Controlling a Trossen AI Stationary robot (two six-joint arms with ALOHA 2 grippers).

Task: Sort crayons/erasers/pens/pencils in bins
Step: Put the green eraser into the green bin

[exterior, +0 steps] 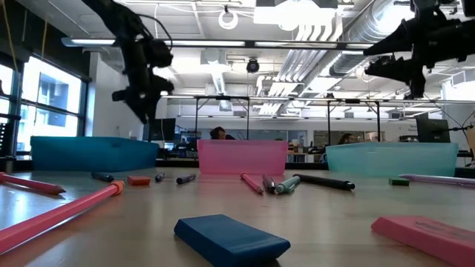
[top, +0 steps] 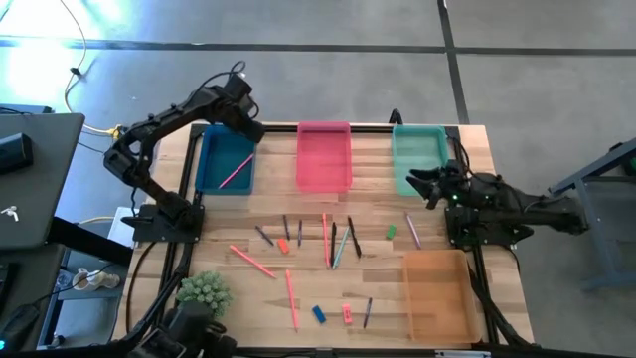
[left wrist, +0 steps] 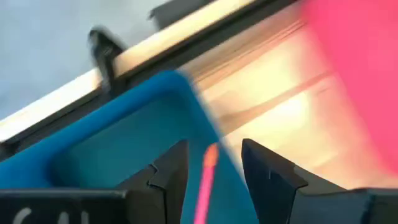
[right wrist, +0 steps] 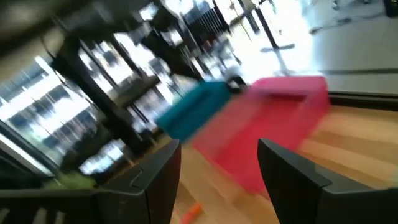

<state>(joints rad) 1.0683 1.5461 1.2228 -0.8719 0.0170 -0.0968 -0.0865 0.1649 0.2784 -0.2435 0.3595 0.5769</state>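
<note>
Above the blue plastic bin (top: 225, 162), left hand (top: 250, 129) spread, slim pink stick (top: 236, 170) inside

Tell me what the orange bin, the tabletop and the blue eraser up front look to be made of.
Orange bin: likely thin translucent plastic, since the wood grain shows through its floor.
Tabletop: wood planks, pale with visible grain and seams, lightly glossy in the low view.
Blue eraser: looks like matte rubber or vinyl; a dull, soft-edged block, not certain.

Bins (top: 324, 156) line far edge, sticks (top: 331, 242) clutter centre, potted plant near-left.
</note>
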